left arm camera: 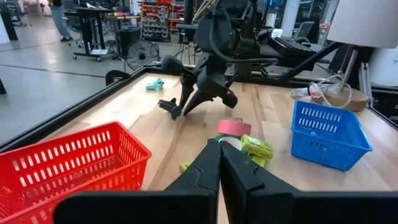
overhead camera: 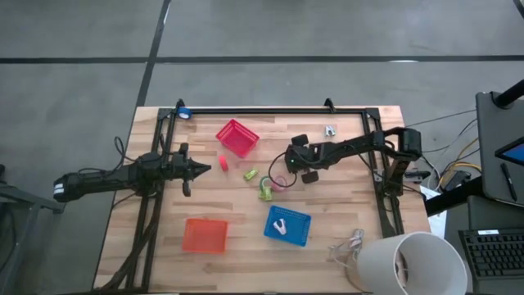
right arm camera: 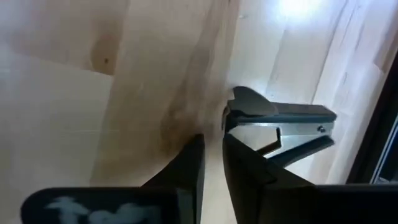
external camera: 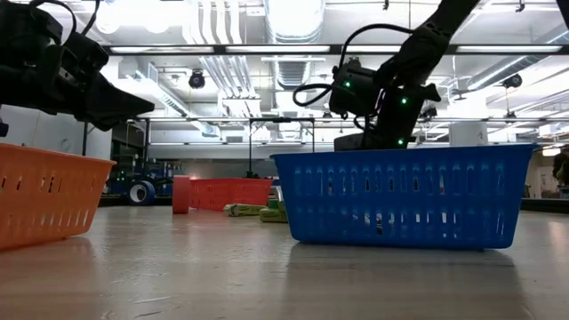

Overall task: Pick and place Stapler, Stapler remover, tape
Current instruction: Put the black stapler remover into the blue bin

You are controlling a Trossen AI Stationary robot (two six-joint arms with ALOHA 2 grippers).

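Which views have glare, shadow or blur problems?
Low view: ceiling lights blow out, the blue plastic basket sharp, room behind soft. Right wrist view: glare patch on the wooden table, the dark metal staple remover soft. High view: evenly lit.

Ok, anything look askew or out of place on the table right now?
Nothing spilled or damaged. The red basket sits turned cornerwise on the table, while the orange basket lies square to its edges. A white lamp with a loose cord stands at one table corner.
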